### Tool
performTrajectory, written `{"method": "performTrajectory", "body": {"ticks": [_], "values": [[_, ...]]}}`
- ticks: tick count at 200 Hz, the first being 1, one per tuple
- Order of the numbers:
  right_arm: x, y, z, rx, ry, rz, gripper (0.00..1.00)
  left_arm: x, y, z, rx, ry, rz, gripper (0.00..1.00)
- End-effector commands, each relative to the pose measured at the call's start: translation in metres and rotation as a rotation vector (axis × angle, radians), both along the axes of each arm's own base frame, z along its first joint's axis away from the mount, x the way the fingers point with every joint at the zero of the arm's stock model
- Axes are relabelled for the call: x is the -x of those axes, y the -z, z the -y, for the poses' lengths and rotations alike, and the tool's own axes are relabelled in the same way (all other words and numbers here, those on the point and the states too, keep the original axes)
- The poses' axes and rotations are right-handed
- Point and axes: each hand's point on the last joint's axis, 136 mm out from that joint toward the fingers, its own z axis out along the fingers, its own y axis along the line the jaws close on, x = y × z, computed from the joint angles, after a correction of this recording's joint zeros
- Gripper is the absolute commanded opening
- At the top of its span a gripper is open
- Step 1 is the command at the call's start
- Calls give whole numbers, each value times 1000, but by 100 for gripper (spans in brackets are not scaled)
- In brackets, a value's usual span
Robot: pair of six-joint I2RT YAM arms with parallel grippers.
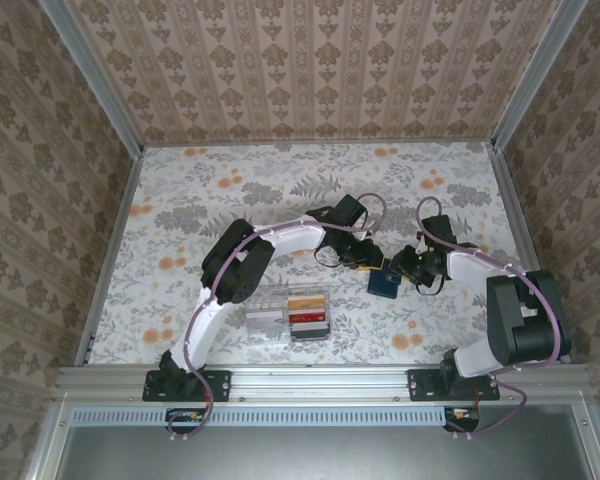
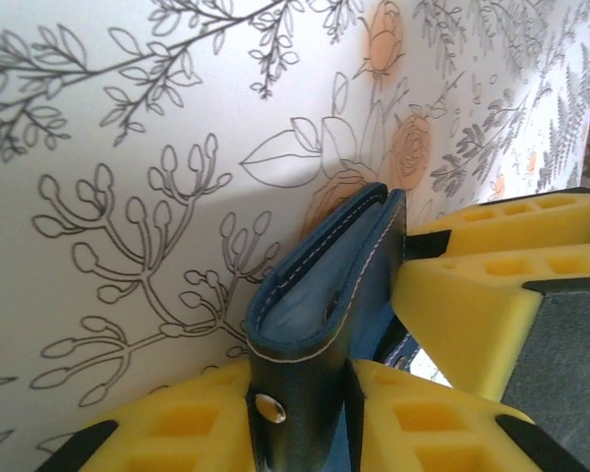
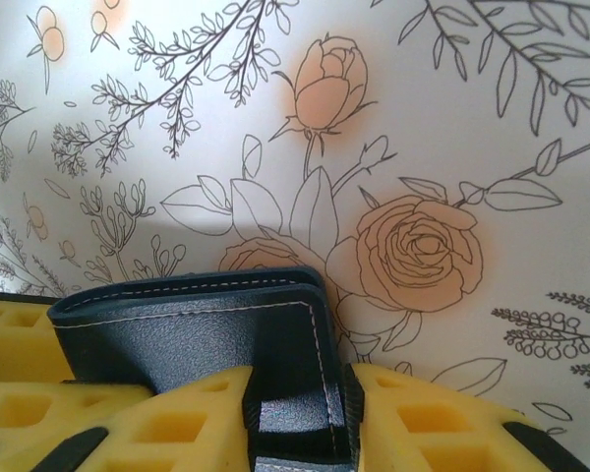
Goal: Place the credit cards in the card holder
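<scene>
Card holder (image 1: 385, 283) is right of the counter's centre, folded, with the left hand (image 1: 372, 262) and right hand (image 1: 408, 268) both at it. Credit cards (image 1: 307, 310) lie in a clear box (image 1: 263, 320) by the near edge. No card appears inserted, so opening and all loading remain.

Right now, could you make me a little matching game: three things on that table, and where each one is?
Things:
1 wallet
2 cards
3 snap

Places:
A in the clear box
B on the wallet's strap
C between the left gripper and right gripper

Pairs: 1-C, 2-A, 3-B.
</scene>
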Motion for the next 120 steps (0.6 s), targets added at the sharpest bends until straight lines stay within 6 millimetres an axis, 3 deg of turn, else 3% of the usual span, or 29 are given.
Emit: {"method": "performTrajectory", "body": {"ticks": [1,27,60,67,120], "values": [[6,-5,2,20,-19,1,33,-2,-34,5,80,-6,24,32],[8,-9,2,28,-24,12,34,-3,-39,6,102,-15,34,32],[12,-10,1,43,-41,6,35,-6,-39,5,111,-34,28,13],[11,-19,-1,42,-48,39,36,-7,-38,4,112,-40,25,10],[15,-24,-15,97,-103,68,46,-12,-40,2,138,-76,5,8]]}}
